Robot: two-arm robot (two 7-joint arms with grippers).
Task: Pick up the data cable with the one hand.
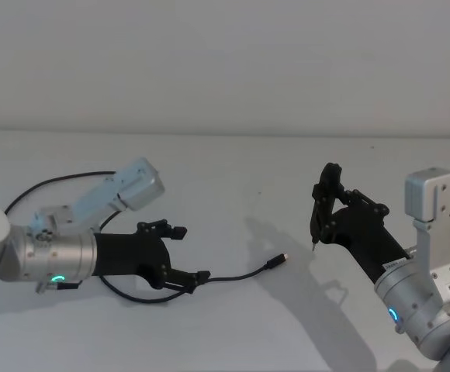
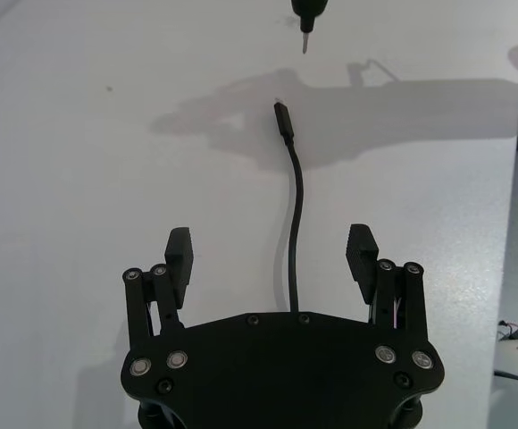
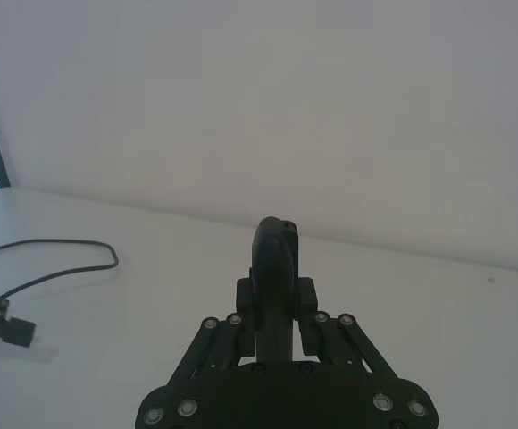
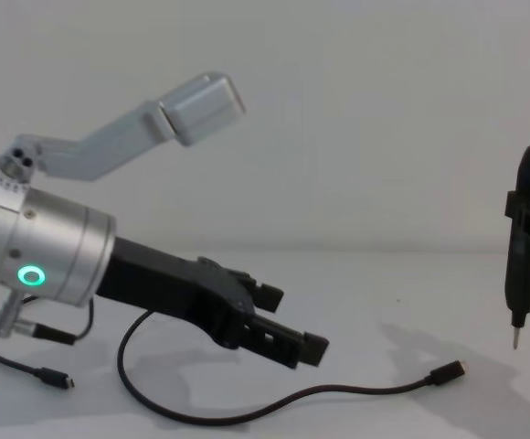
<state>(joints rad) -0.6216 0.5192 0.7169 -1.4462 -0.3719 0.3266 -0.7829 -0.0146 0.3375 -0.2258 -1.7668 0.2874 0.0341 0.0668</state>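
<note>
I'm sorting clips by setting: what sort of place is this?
Probably a robotics lab bench: a plain white table against a blank wall, a cable lying on it, the open left gripper over the cable, and the right gripper holding a pen-like tool.

One data cable, one pen-like tool, two end effectors
</note>
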